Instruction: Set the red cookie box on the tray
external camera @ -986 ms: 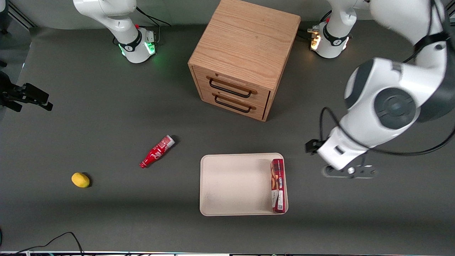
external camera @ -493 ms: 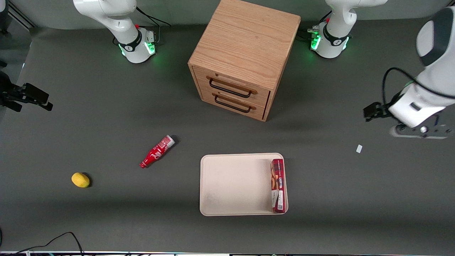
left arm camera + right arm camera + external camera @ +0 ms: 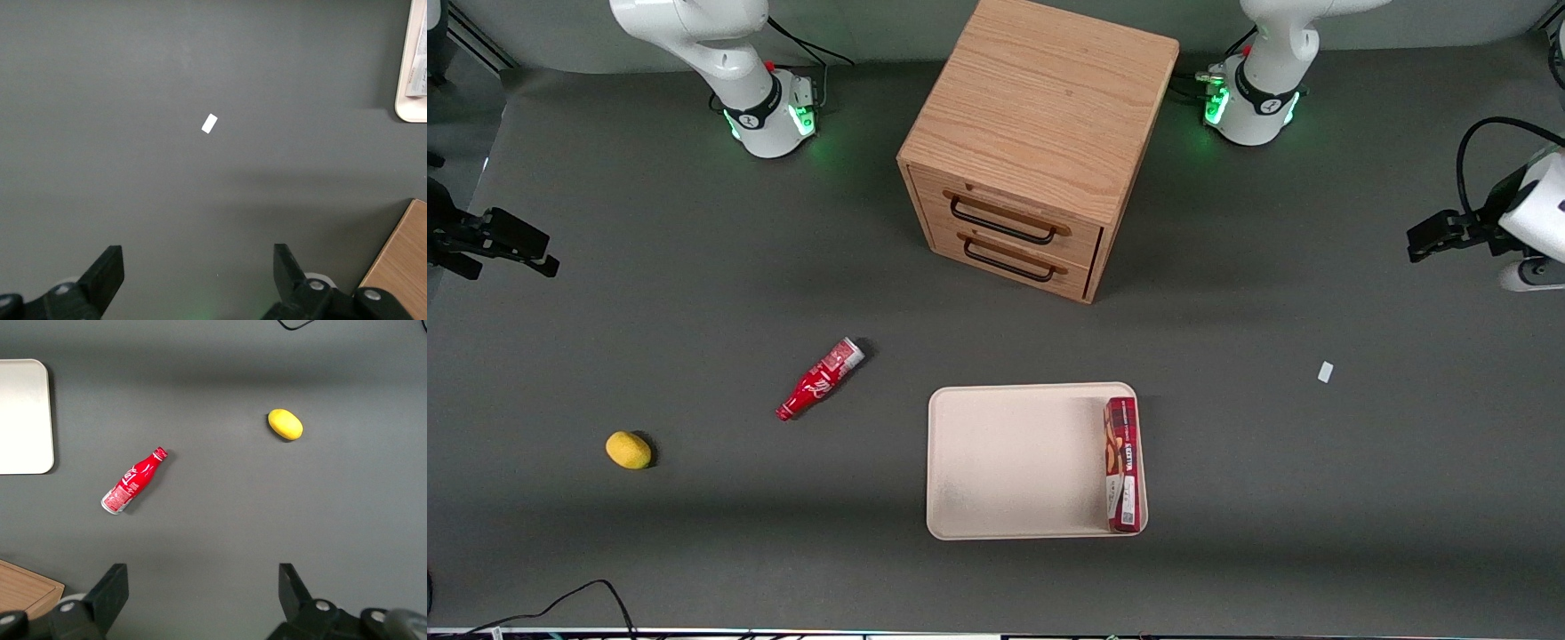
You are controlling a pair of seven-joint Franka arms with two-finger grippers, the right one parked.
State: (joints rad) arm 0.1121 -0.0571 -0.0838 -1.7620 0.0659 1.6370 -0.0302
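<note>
Withdrawn, spread hand (image 3: 197, 280); plaid red cookie box (image 3: 1122, 464) lies in tray (image 3: 1014, 462).

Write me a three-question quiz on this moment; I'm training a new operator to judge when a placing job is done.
1. True or false: the red cookie box lies inside the tray, along the rim nearest the working arm's end.
2. What state is the gripper in? A) open, holding nothing B) shut on the box C) shut on the soda bottle
3. Fill in: the small white scrap lies on the ____, apart from the tray.

Key: 1 true; 2 A, it hangs open above bare table toward the working arm's end; 3 table.
</note>
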